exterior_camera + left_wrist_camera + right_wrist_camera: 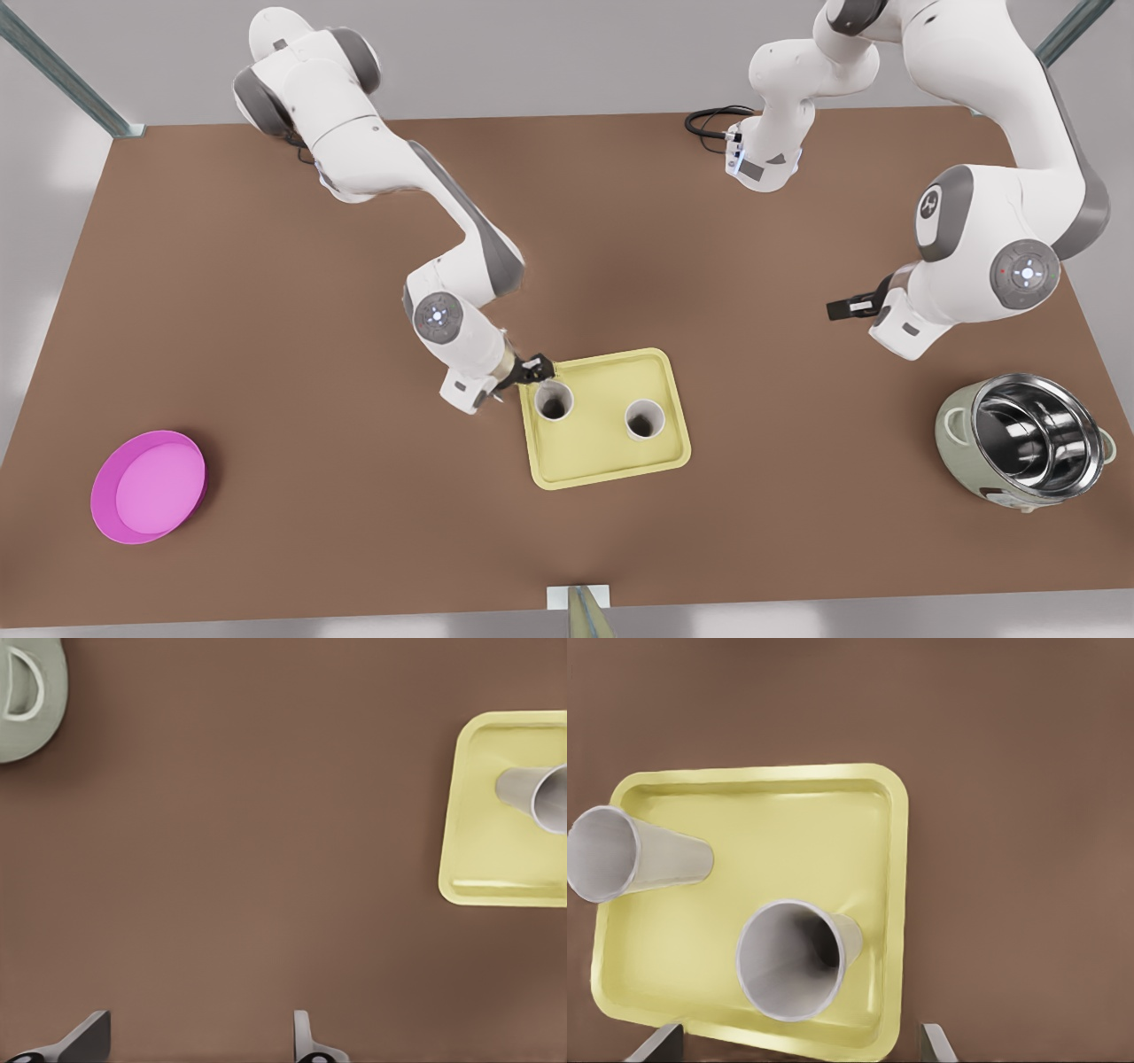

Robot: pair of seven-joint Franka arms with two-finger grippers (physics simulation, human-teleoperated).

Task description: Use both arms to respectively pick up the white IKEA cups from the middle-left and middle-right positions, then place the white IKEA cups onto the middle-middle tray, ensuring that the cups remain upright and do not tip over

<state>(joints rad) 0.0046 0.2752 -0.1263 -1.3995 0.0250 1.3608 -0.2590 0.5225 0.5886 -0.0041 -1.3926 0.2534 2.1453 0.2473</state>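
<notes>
Both white cups (554,401) (644,419) stand upright on the yellow tray (611,456), leaving a bare strip of tray between them and a wider bare band along the tray's lower edge. The right gripper (537,369) hangs, fingers spread, just above the tray's upper-left corner beside the nearer cup, blocking approach from that side. The left gripper (849,307), fingers apart, sits over bare brown table (753,354) well to the front view's right of the tray. The green pot (1023,443) occupies the lower right, the pink dish (149,486) the lower left; the tray stands between them.
</notes>
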